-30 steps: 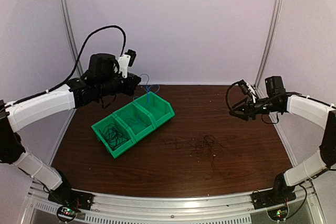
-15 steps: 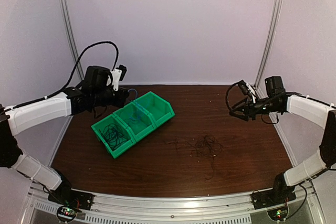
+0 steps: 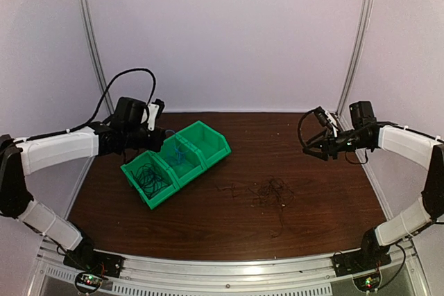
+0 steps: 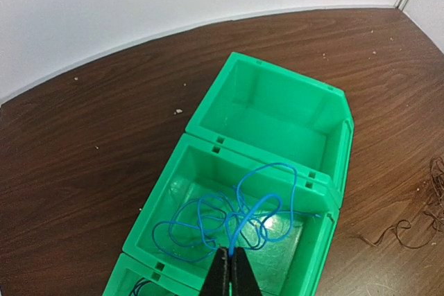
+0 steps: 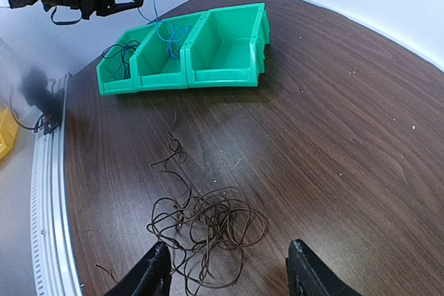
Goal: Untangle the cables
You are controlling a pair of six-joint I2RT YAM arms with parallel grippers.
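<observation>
Three green bins [image 3: 208,145] stand in a row at the left of the table. My left gripper [image 4: 230,253] is shut on a bright blue cable [image 4: 238,222], whose loops lie coiled inside the middle bin [image 4: 161,206]. From above, that gripper [image 3: 165,143] hangs at the middle bin's left rim. The nearest bin holds dark cables [image 3: 147,175], and the far bin [image 4: 277,123] is bare. A dark brownish tangle of cables [image 5: 208,223] lies on the table [image 3: 326,192] in front of my right gripper [image 5: 229,249], which is open and holds nothing.
A loose strand [image 5: 173,150] trails from the tangle toward the bins. White walls with metal posts [image 3: 357,39] enclose the table on three sides. A metal rail [image 3: 229,268] with both arm bases runs along the near edge.
My left arm has come down and drawn back to the left, lowering the blue cable from above the far bin into the middle bin. The right arm has not moved.
</observation>
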